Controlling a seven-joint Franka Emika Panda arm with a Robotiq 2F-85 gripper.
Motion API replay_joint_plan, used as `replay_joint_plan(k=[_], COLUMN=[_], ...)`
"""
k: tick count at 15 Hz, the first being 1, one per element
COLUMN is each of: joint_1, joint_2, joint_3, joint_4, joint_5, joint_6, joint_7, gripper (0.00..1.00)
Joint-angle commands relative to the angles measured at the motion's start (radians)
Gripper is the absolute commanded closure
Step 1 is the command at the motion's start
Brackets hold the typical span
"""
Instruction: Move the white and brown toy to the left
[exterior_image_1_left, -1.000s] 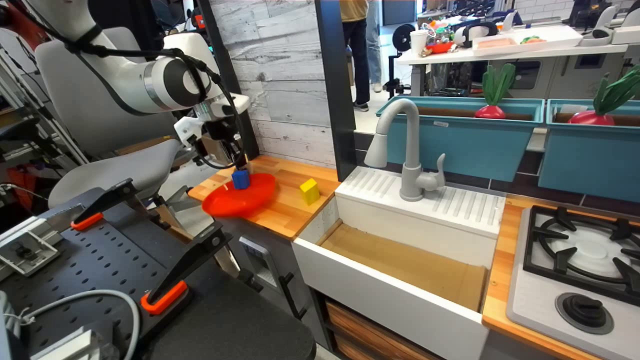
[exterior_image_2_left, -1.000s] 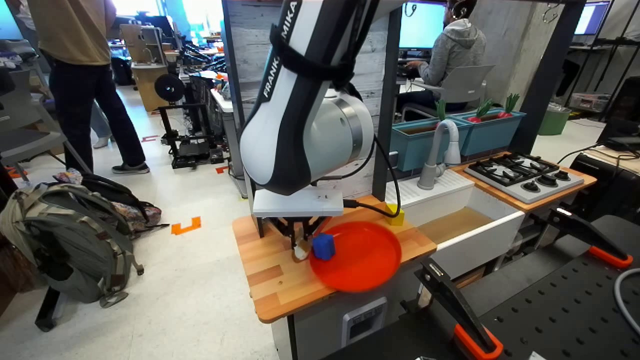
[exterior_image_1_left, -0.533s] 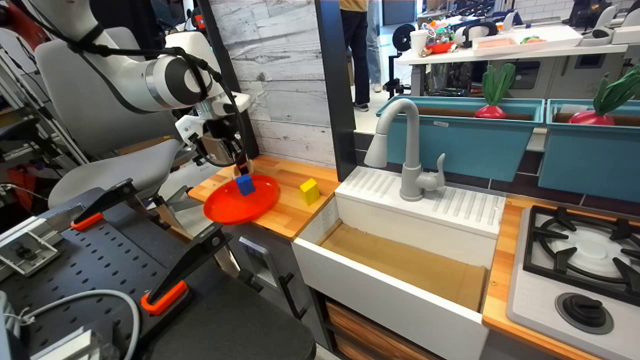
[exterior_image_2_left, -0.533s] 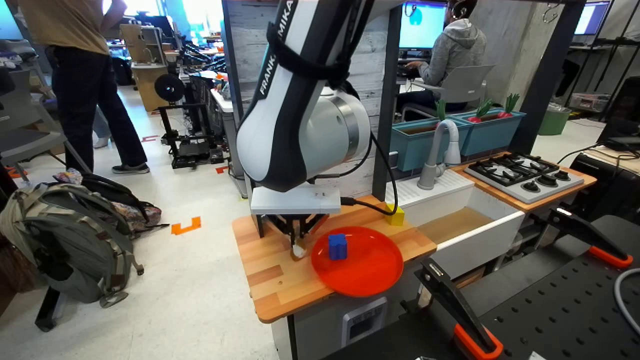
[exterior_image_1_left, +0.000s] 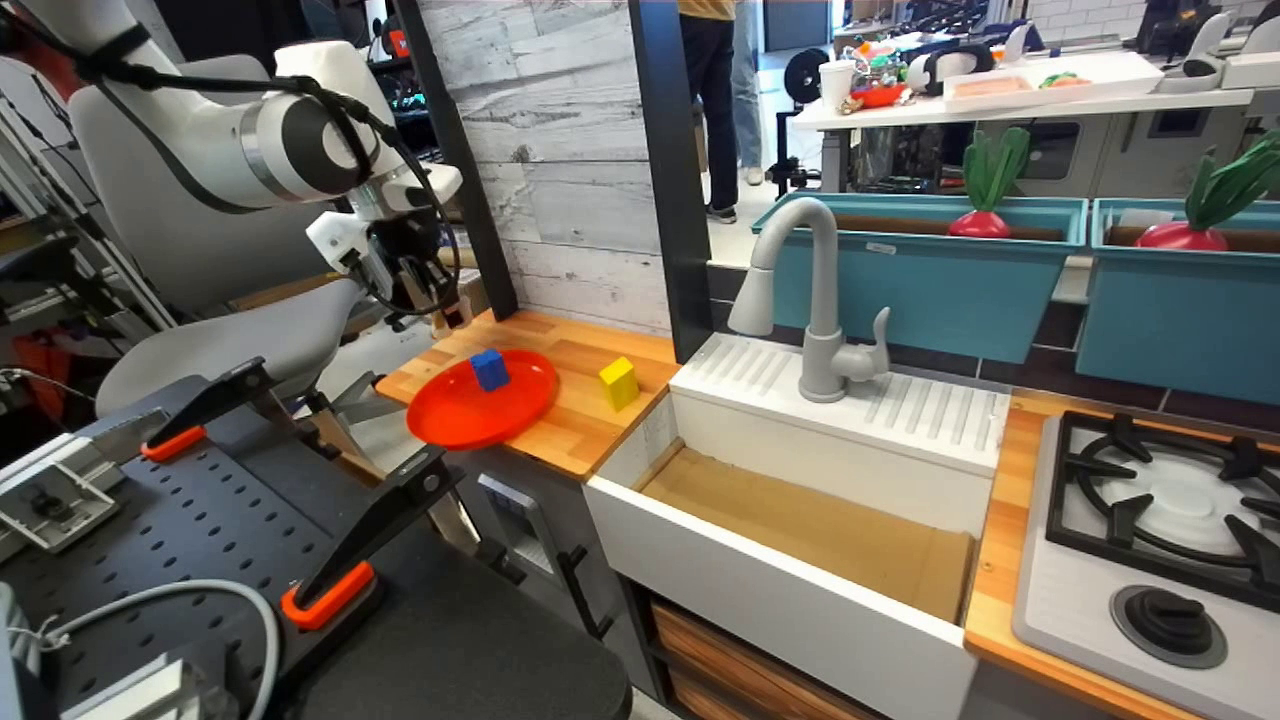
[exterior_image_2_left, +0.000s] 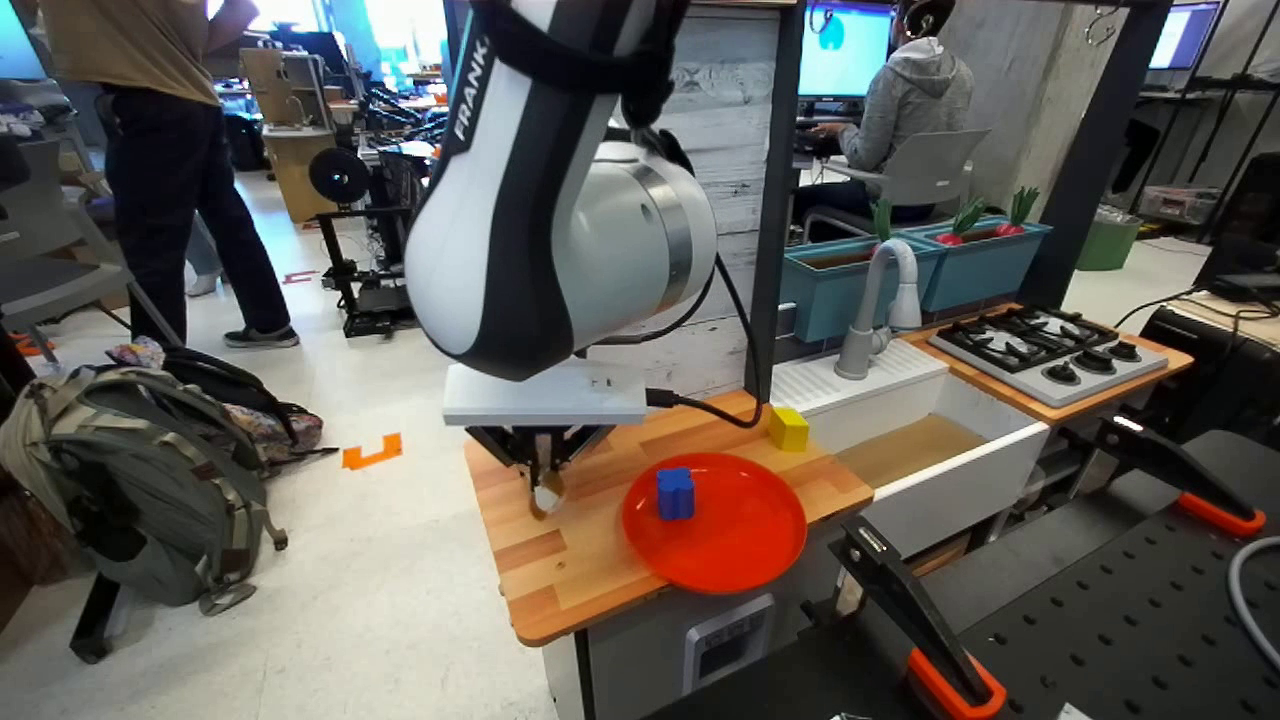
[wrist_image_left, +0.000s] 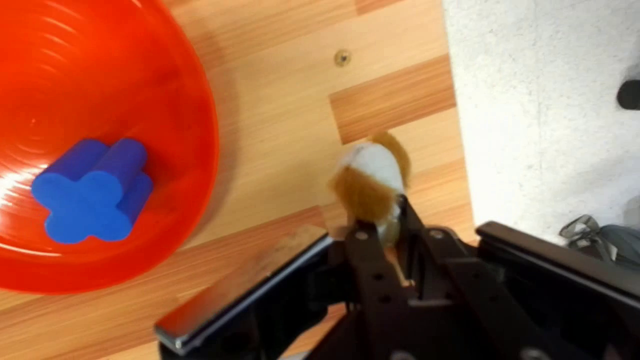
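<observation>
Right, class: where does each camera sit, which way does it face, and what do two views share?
An exterior view: high, in front of the sink, facing down across it to the faucet; arm upper left.
An exterior view: high, near the red plate, looking down over it, stove off right; arm upper middle.
Wrist view: on the arm's end, facing down at the wooden counter; of the robot only the gripper shows, holding the white and brown toy.
Both exterior views share the yellow block.
</observation>
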Motion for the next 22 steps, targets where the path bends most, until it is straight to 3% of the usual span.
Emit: replay_joint_plan(k=[1,6,14,22], joint_1=[0.052,0.084,0.065,0.073], joint_2=[-0.074,-0.059,-0.04,-0.003], joint_3=[0.015,0.035,0.029,-0.012], joint_4=[-0.096,-0.107,-0.099,-0.068], joint_5=[0.022,0.028,0.038,0.028], joint_6=[0.0,-0.038,-0.093,-0.127], joint_7=[-0.053,-0.088,-0.098,-0.068], gripper=[0.96,0.96,0.96,0.96])
